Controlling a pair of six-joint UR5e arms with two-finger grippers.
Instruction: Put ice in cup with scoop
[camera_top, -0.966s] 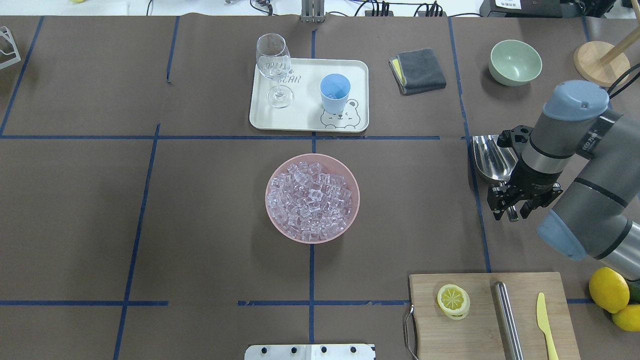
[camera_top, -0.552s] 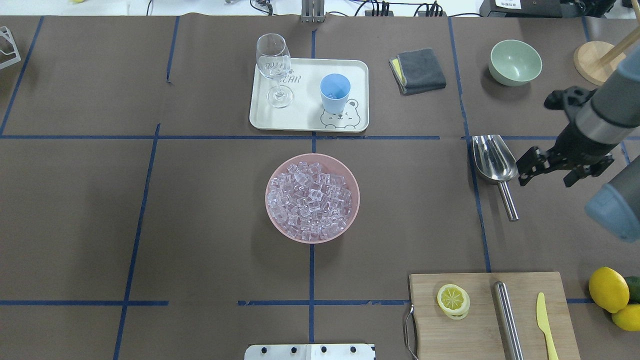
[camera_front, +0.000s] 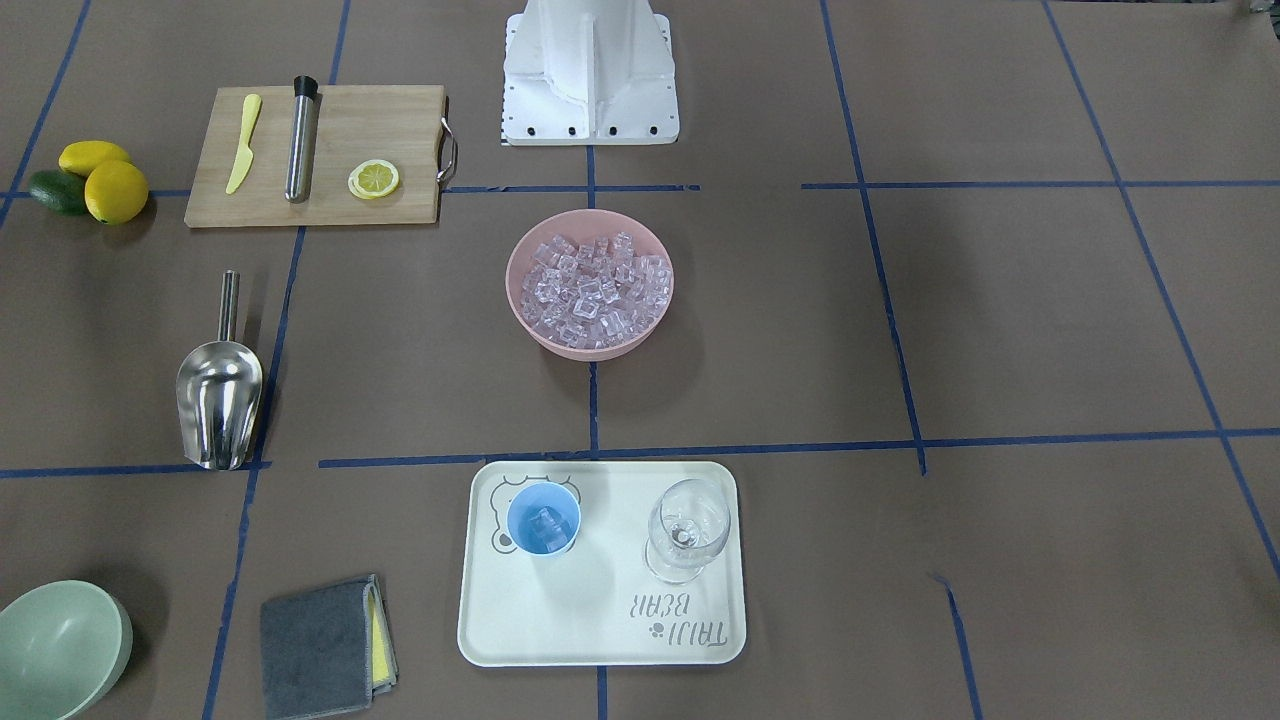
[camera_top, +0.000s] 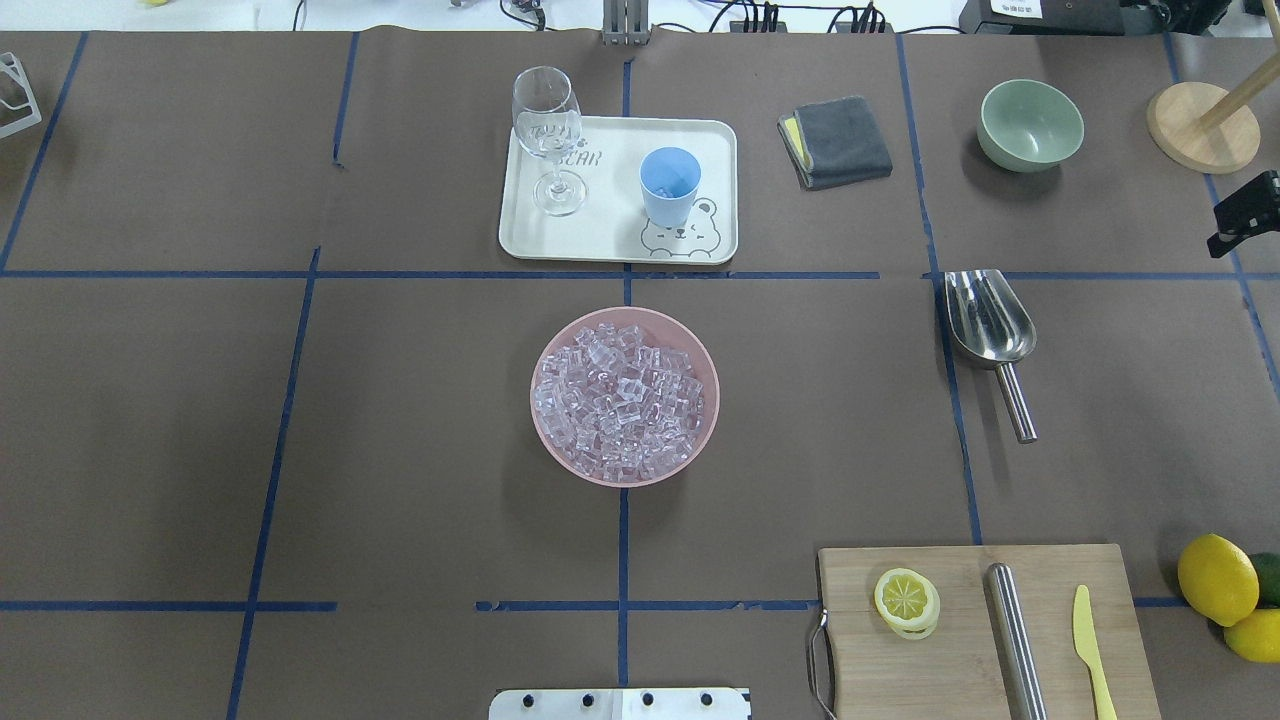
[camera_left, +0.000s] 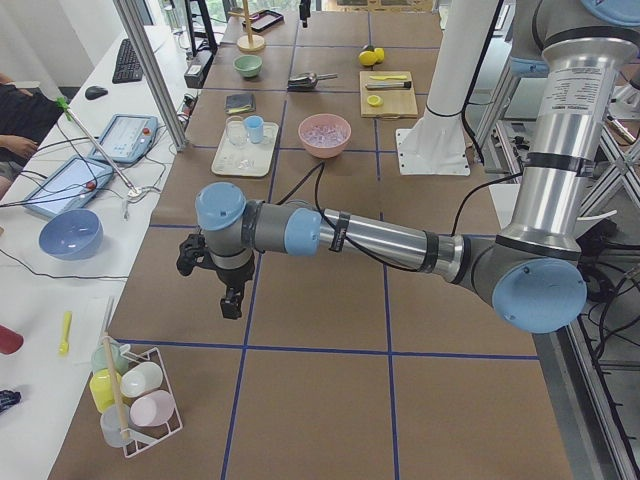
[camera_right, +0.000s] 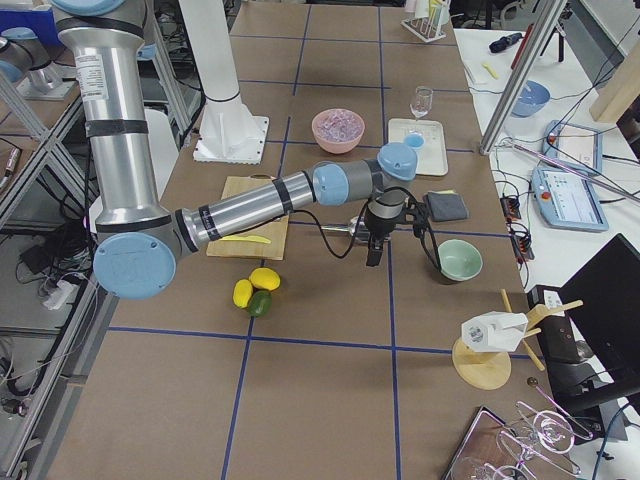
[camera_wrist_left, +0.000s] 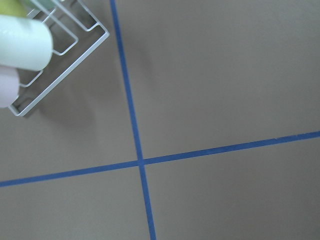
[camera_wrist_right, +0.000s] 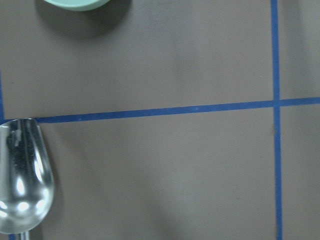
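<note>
The shiny steel scoop (camera_top: 988, 318), with its rounded trough and thin rod handle, lies on the brown bench (camera_top: 400, 400), well apart from the pink bowl (camera_top: 535, 405) heaped with glassy ice (camera_top: 620, 400). The smooth light-blue cup (camera_top: 669, 190) stands on the cream tray (camera_top: 610, 215). I cannot tell whether the left gripper (camera_left: 232, 300) is clenched; the right gripper (camera_right: 372, 250) is not clenched.

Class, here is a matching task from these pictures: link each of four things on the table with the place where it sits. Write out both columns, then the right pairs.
Column 1
1. scoop
2. cup
3. ice
4. lemon slice

Column 2
A. heaped in the pink bowl
B. on the wooden cutting board
C. lying on the bare table, held by no gripper
D. on the tray, beside the wine glass

Pairs: 1-C, 2-D, 3-A, 4-B
</note>
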